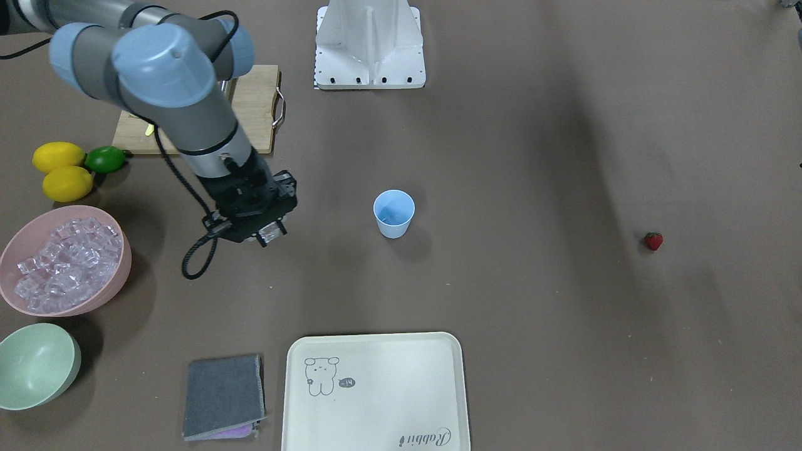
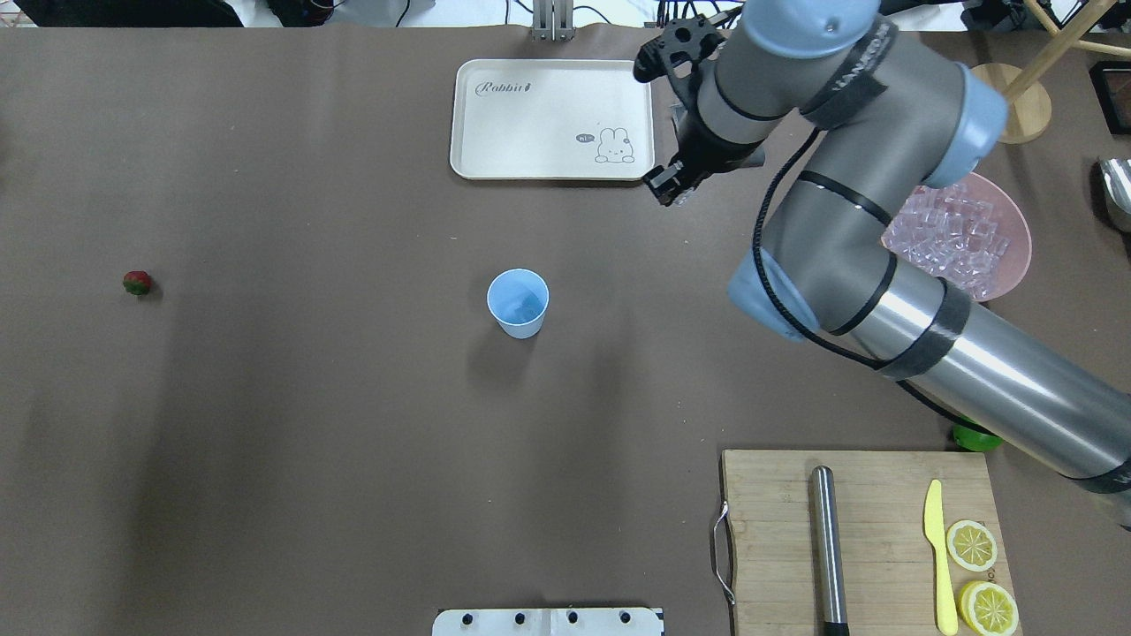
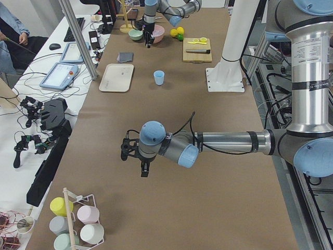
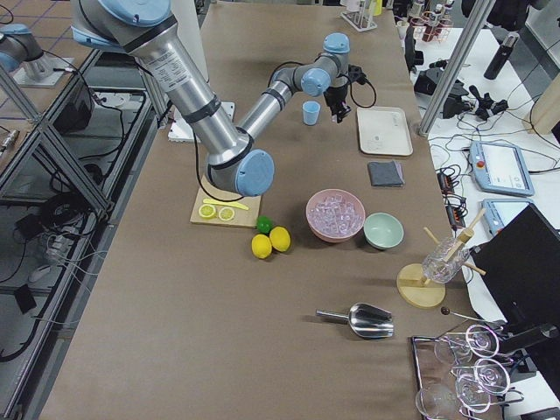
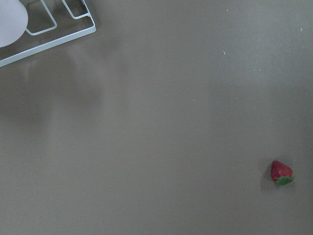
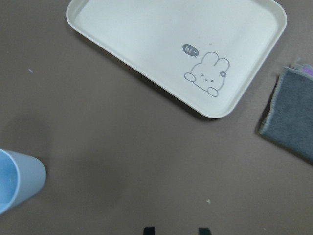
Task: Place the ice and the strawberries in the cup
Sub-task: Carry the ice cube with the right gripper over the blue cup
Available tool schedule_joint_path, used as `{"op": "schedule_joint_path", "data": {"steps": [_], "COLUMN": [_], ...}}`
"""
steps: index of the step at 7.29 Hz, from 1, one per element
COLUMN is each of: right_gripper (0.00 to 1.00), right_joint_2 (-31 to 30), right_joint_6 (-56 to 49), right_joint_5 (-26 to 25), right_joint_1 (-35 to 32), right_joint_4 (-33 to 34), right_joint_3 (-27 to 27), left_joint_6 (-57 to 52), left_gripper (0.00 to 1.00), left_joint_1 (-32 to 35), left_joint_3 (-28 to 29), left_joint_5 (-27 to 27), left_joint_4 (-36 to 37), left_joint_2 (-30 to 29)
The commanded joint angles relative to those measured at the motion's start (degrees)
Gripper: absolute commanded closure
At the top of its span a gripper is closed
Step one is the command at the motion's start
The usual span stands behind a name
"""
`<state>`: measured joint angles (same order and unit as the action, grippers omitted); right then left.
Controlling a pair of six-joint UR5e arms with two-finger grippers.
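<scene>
The light blue cup (image 1: 394,213) (image 2: 518,302) stands upright mid-table, and its edge shows in the right wrist view (image 6: 14,181). My right gripper (image 1: 267,235) (image 2: 675,189) hangs above the table between the cup and the pink bowl (image 1: 108,293), shut on a clear ice cube (image 1: 271,232). More ice (image 1: 62,258) (image 2: 956,235) fills that bowl. The strawberry (image 1: 653,240) (image 2: 136,283) (image 5: 281,172) lies alone far across the table. My left gripper (image 3: 144,171) shows only in the exterior left view, and I cannot tell its state.
A cream tray (image 1: 376,401) and a grey cloth (image 1: 224,396) lie beyond the cup. A pale green bowl (image 1: 34,366), two lemons (image 1: 62,172) and a lime (image 1: 105,159) sit near the ice. A cutting board (image 2: 769,548) holds a knife and lemon slices.
</scene>
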<state>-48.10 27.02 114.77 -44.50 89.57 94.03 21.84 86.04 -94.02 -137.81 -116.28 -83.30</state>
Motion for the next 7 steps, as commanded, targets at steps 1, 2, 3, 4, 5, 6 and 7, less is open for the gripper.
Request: {"op": "schedule_joint_path", "data": {"steps": [1,2,3,4,5,6,7], "right_gripper": [0.97,0.97,0.96,0.96,0.96,0.96,0.96], "right_joint_2": [5.98,8.26,9.68,9.78,10.56,10.57,10.49], "right_joint_6": [8.01,10.74,13.29,14.28,16.9,17.97,19.98], "right_joint_5": [-2.09,-3.48,-6.19,-8.4,-9.46,-11.3,-13.23], "right_joint_1": [3.44,5.02,7.65,10.02,11.7,13.45,15.21], "right_joint_4": [0.34,0.35,0.35,0.0,-0.09,-0.09,-0.18], "right_joint_3": [-4.1,-5.68,-6.13,-5.79,-5.87,-6.05,-6.22], "left_joint_6": [-0.04,-0.04,-0.04,-0.04,-0.13,-0.13,-0.04], "left_gripper": [0.02,0.02,0.02,0.02,0.02,0.02,0.02], "left_joint_1": [0.0,0.0,0.0,0.0,0.0,0.0,0.0], "left_joint_3": [0.33,0.41,0.59,0.76,1.03,1.29,1.29], "left_joint_5": [0.0,0.0,0.0,0.0,0.09,0.09,0.09], "left_joint_4": [-0.09,0.0,0.0,0.0,0.0,0.0,0.0], "left_joint_2": [0.15,0.15,0.15,0.07,-0.19,-0.28,-0.29]}}
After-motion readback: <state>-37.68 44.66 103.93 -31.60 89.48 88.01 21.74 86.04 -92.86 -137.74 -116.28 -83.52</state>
